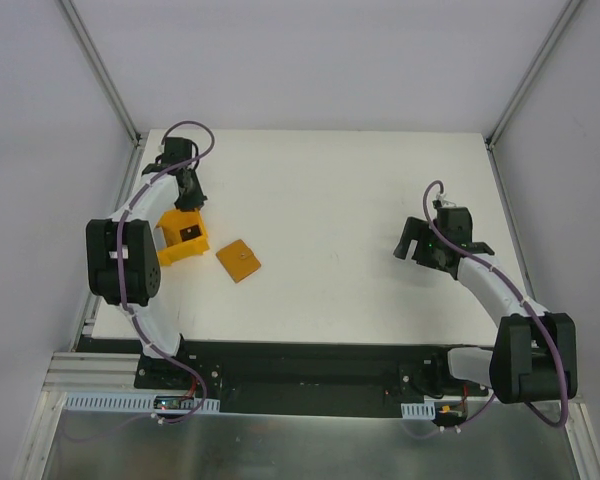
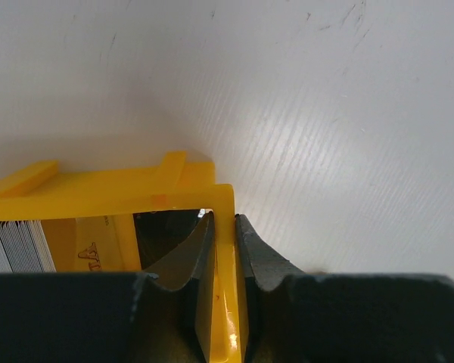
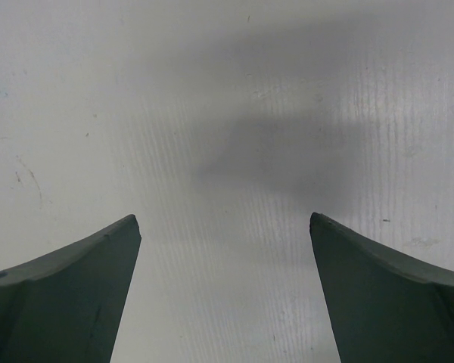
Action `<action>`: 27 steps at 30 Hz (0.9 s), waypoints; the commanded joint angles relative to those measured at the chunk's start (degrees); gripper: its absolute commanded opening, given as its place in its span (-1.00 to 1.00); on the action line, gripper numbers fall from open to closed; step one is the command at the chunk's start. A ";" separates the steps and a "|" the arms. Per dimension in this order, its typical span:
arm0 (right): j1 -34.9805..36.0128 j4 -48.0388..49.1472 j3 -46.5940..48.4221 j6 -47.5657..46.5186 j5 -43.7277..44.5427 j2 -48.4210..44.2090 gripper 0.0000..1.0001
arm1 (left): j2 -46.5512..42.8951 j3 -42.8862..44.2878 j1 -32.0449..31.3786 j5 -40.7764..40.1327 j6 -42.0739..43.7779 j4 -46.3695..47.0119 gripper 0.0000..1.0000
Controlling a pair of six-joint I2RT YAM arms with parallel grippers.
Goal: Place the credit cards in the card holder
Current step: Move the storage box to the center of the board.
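The card holder (image 1: 239, 261), a flat orange-tan wallet, lies closed on the white table to the right of a yellow-orange plastic bin (image 1: 170, 255). The credit cards (image 2: 15, 246) stand as a pale grey stack inside the bin (image 2: 98, 193), at the left edge of the left wrist view. My left gripper (image 1: 188, 192) (image 2: 223, 218) is at the bin's far side, shut on the bin's right wall with one finger inside and one outside. My right gripper (image 1: 412, 240) (image 3: 225, 219) hangs open over bare table at the right, with nothing between its fingers.
A dark patch (image 1: 187, 234) shows inside the bin in the top view. The table's left edge and a metal frame post (image 1: 130, 150) run close behind the left arm. White walls enclose the table at the back and sides.
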 commanded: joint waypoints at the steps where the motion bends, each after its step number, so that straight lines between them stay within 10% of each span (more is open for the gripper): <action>1: -0.33 -0.90 2.62 -1.03 0.91 0.87 0.93 | 1.42 4.55 0.23 1.07 0.95 -0.72 -0.77; 27: -0.25 -1.25 2.35 -0.67 -0.76 0.61 0.93 | 10.39 15.71 -8.82 15.49 -16.28 -0.64 -0.80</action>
